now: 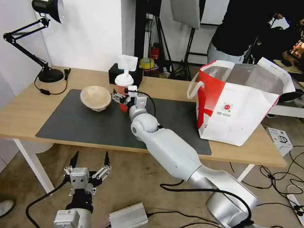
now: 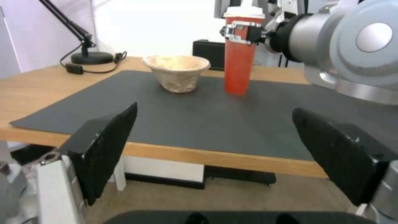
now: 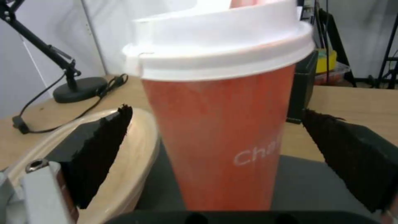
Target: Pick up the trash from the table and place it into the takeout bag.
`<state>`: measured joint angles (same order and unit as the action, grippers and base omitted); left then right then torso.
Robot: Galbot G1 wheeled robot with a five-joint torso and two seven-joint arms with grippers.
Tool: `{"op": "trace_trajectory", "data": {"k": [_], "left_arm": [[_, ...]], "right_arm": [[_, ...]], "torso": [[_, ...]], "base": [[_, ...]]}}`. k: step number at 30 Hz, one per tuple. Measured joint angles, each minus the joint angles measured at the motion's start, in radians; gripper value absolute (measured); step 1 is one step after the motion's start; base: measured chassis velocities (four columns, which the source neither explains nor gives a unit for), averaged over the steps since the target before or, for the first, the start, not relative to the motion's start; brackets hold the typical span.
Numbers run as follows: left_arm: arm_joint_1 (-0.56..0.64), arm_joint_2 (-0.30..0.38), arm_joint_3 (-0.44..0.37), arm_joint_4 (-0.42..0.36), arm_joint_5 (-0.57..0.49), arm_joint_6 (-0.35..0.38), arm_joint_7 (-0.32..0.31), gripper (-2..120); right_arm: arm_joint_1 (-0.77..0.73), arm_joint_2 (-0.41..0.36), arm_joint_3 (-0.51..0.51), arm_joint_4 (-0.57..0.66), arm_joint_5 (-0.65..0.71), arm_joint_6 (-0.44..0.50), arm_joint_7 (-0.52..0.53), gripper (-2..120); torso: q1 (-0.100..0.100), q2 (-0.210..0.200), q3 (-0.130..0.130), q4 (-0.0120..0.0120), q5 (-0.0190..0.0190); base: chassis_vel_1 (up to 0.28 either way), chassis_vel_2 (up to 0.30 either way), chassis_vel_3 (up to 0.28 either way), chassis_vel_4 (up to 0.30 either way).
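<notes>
The trash on the table (image 1: 20, 110) is a tall red cup (image 1: 123, 83) with a white domed lid and a shallow beige paper bowl (image 1: 95, 97) to its left, both on the dark grey mat (image 1: 85, 124). My right gripper (image 1: 120, 98) reaches across the mat and stands open around the cup (image 3: 224, 140), a finger on each side with small gaps. From the left wrist, that gripper (image 2: 242, 31) sits high on the cup (image 2: 238, 68), beside the bowl (image 2: 177, 73). The takeout bag (image 1: 232, 112) stands open at the table's right end. My left gripper (image 1: 90, 156) hangs open below the front edge.
A black tissue box (image 1: 118, 74) stands just behind the cup. A black desk lamp (image 1: 49, 7) occupies the back left corner, its cord trailing on the wood. Cables and a silver box (image 1: 128, 218) lie on the floor. A person stands behind the bag.
</notes>
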<state>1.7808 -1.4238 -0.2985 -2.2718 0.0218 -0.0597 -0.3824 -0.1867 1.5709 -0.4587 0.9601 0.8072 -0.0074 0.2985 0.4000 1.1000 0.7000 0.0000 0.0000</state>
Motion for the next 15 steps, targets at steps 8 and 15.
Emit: {"op": "trace_trajectory", "data": {"k": [8,15], "left_arm": [[0.000,0.000,0.003,0.003,0.002,0.000,0.000,100],[-0.001,0.001,0.007,0.002,0.003,0.000,0.000,100]], "right_arm": [[0.002,0.000,0.011,-0.033,0.002,0.013,-0.027,100],[0.005,0.000,0.015,-0.046,0.007,0.019,-0.048,100]], "torso": [[0.000,0.000,0.000,-0.0001,0.0001],[0.000,0.000,0.000,0.0000,0.0001]], "base": [[0.000,0.000,0.000,0.000],[0.000,0.000,0.000,0.000]]}}
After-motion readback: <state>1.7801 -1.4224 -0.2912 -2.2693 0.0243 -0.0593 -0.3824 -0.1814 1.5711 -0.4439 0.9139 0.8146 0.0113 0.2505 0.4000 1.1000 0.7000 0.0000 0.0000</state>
